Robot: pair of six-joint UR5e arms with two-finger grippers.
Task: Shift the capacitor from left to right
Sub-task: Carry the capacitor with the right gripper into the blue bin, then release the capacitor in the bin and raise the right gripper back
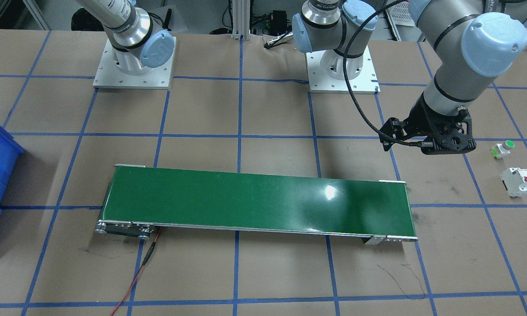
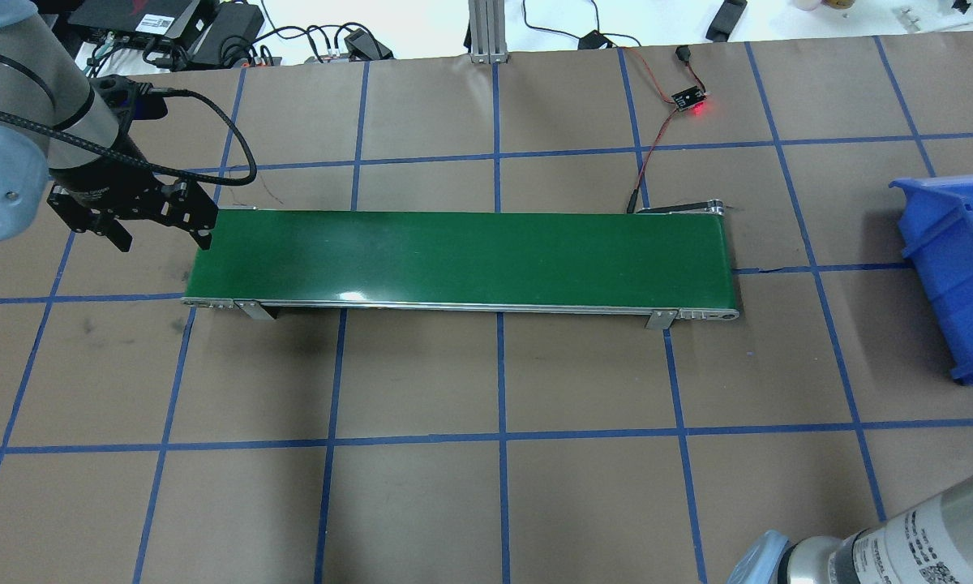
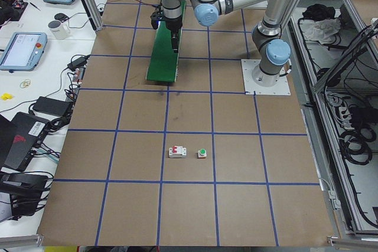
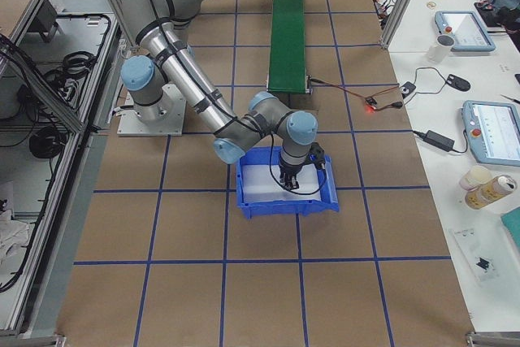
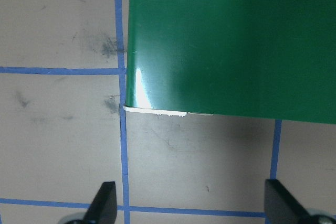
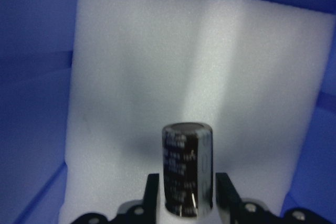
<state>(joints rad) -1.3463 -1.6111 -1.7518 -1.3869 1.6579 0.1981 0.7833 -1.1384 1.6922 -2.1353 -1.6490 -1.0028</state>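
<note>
Right wrist-mounted view: the capacitor [image 6: 186, 174] sits between the two fingers [image 6: 151, 192] of the right gripper [image 6: 187, 190], with one finger on each side of its body. Most of its length projects beyond the fingertips toward the white foam pad [image 6: 157, 51] lining the blue bin [image 6: 31, 103]. Contact between capacitor and foam cannot be determined. Exterior right view: this gripper hangs over the bin's interior. The left gripper [image 5: 191, 203] has its fingers spread wide and empty, above the brown table paper [image 5: 58, 129], just beside the end of the green conveyor belt [image 5: 231, 45].
</note>
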